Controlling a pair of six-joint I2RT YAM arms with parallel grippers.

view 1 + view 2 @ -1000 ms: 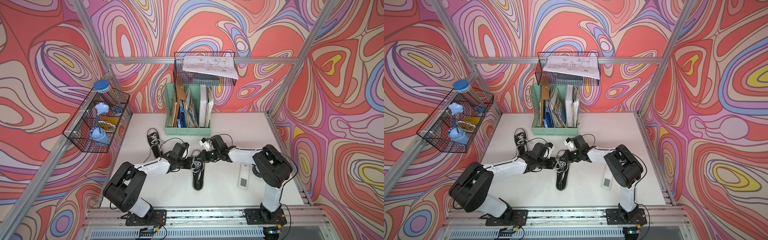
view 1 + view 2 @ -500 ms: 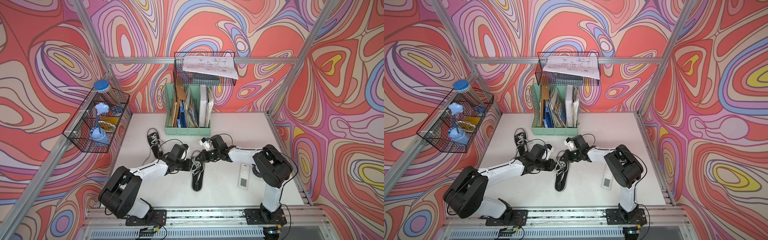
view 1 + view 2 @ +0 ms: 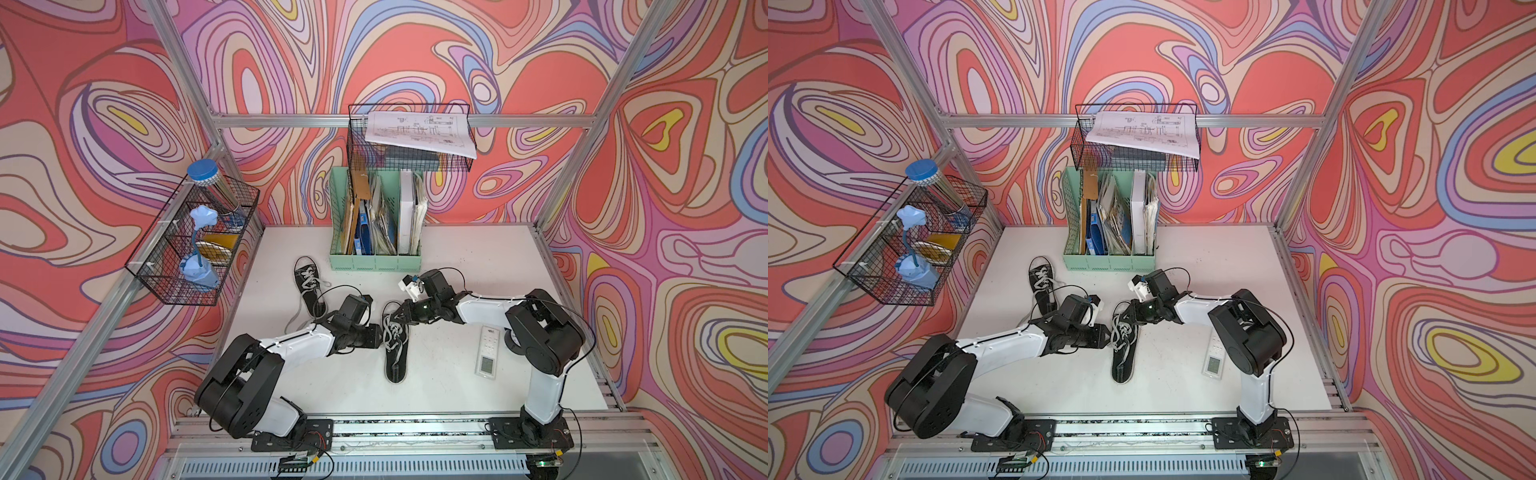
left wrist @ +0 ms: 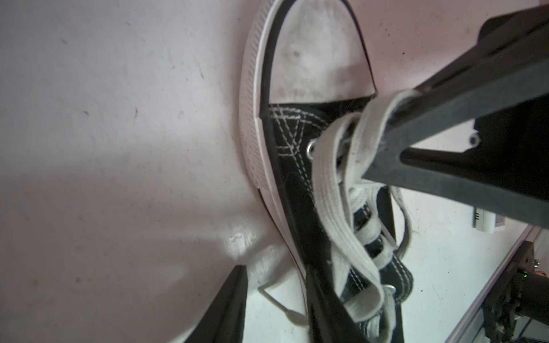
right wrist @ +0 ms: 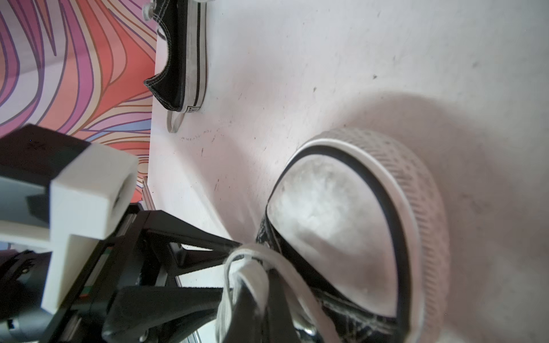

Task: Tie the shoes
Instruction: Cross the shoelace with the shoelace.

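Observation:
One black shoe [image 3: 395, 365] lies mid-table with its toe toward the back, white laces [image 3: 392, 332] loose over it. The wrist views show its scuffed grey toe cap [image 4: 315, 56]. My right gripper [image 3: 399, 314] is over the toe end, shut on a loop of lace [image 5: 252, 267]. At the shoe's left side my left gripper [image 3: 381, 332] is open. A lace tip [image 4: 292, 314] lies on the table between its fingers [image 4: 225, 306], and one finger rests along the shoe's side. The second shoe [image 3: 307, 286] lies at the back left, its lace trailing.
A white remote [image 3: 487, 353] lies right of the shoe, by the right arm. A green file organiser [image 3: 376, 262] stands at the back under a wire basket [image 3: 409, 137] holding papers. Another wire basket [image 3: 191, 245] hangs on the left wall.
My left gripper's jaws have opened from shut and let go of the lace. The right gripper has stayed shut on its loop, and the shoe has barely moved.

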